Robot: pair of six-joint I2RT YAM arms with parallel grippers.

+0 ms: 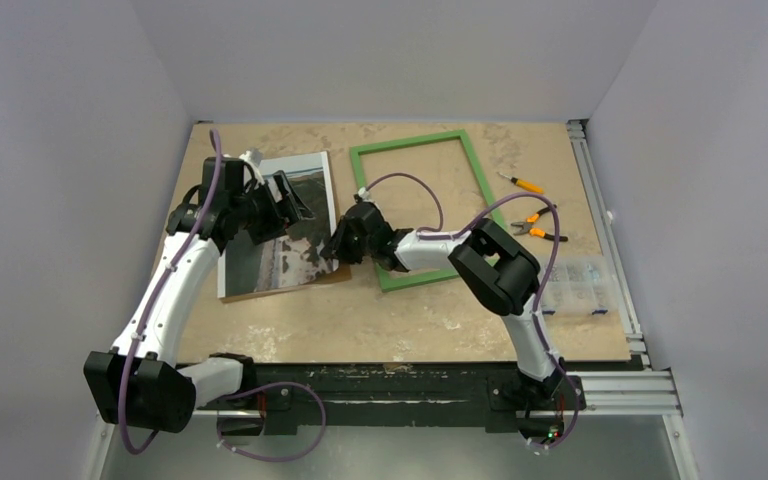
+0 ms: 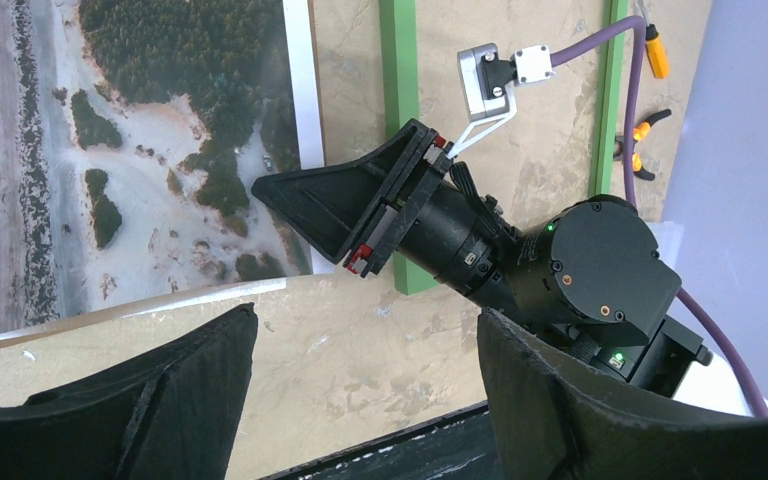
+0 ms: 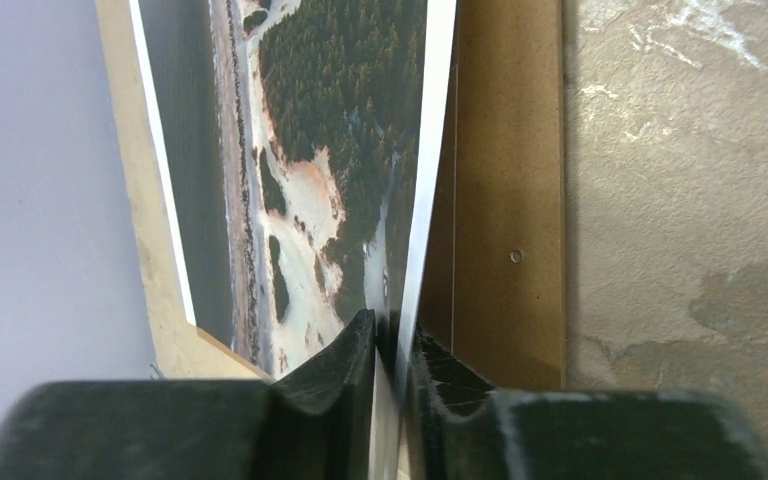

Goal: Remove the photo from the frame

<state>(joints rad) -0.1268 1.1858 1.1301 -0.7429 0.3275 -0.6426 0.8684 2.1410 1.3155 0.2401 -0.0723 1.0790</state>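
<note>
Right gripper (image 3: 392, 345) around photo (image 3: 330, 150), edge hidden

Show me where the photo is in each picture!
Top external: the photo sits left of centre, just left of the frame.
Left wrist: it fills the upper left corner.
Right wrist: it fills the upper middle, running down into the claw.
Shared landmark: the right claw, pinching the photo's edge in all three.

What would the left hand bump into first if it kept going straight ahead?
Probably the right hand, pinching the photo by its edge just ahead of the left hand. Depth is unclear, so it might meet the table first.
</note>
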